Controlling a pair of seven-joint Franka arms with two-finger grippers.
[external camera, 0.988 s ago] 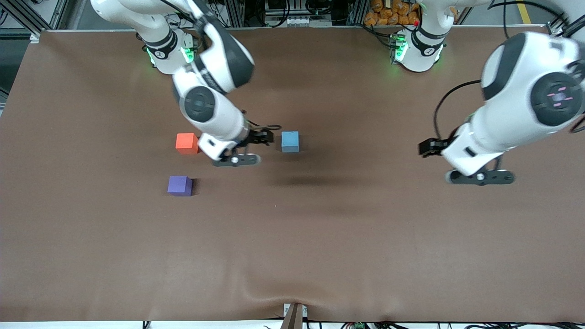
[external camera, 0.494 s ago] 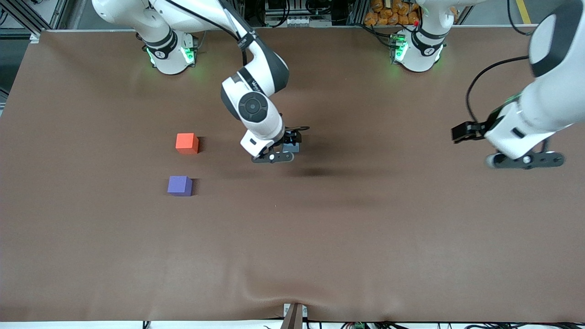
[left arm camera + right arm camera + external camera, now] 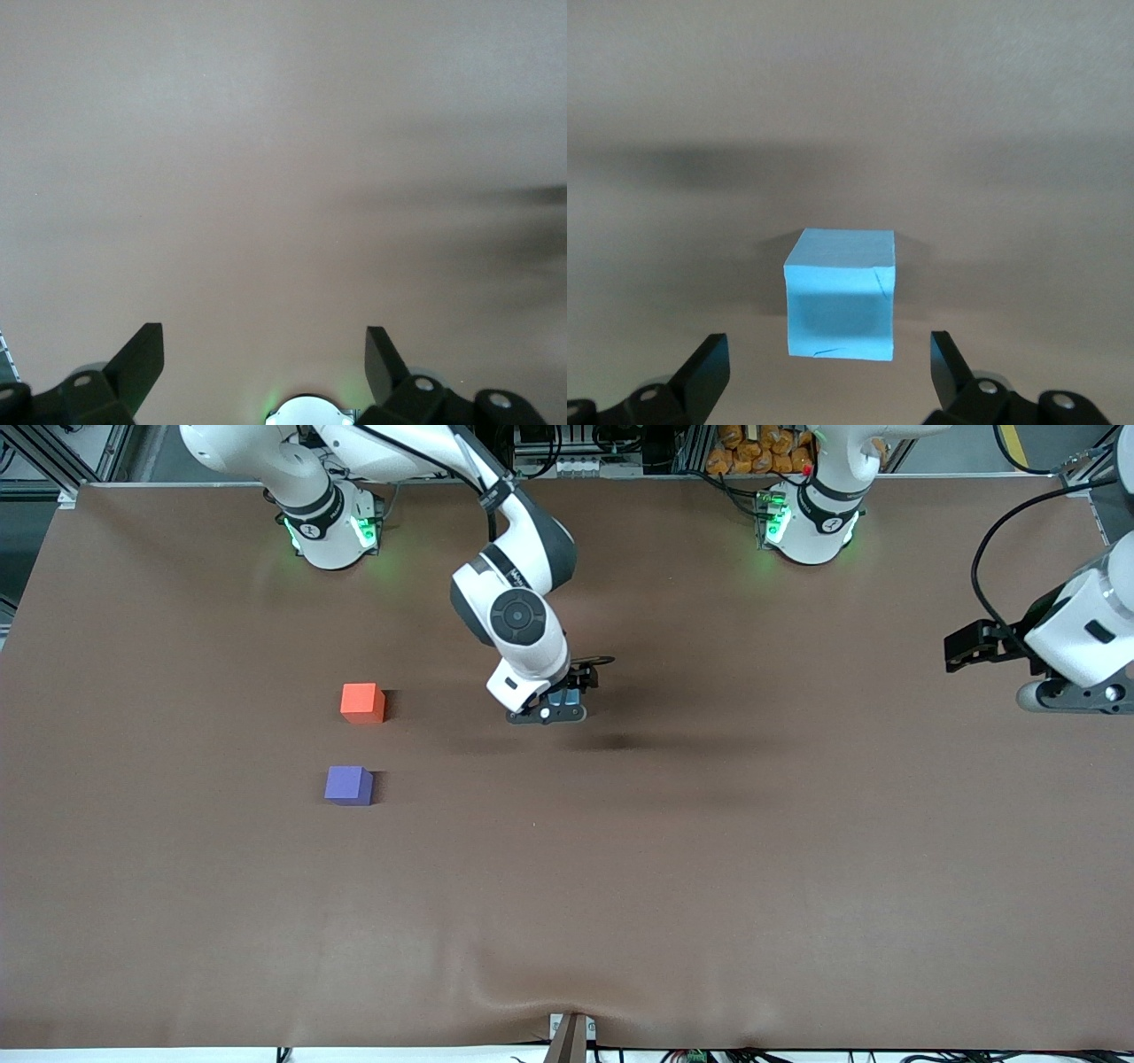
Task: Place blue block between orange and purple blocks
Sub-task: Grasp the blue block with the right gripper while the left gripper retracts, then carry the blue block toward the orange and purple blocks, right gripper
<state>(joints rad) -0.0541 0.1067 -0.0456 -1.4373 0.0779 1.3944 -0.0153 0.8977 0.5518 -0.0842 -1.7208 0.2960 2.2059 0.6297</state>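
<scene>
Right gripper (image 3: pixel 560 707) spread low; left gripper (image 3: pixel 1076 695) moves up and away, spread.

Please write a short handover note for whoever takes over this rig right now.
Right gripper: open, over the blue block, block on the table below its fingers, not gripped.
Left gripper: open, holding nothing, moving away over bare table at the left arm's end.
Orange block and purple block: at the right arm's end, purple nearer the front camera, gap between them.
Under way: approach to blue block.
Left: grasp, carry, set it in the gap.
</scene>
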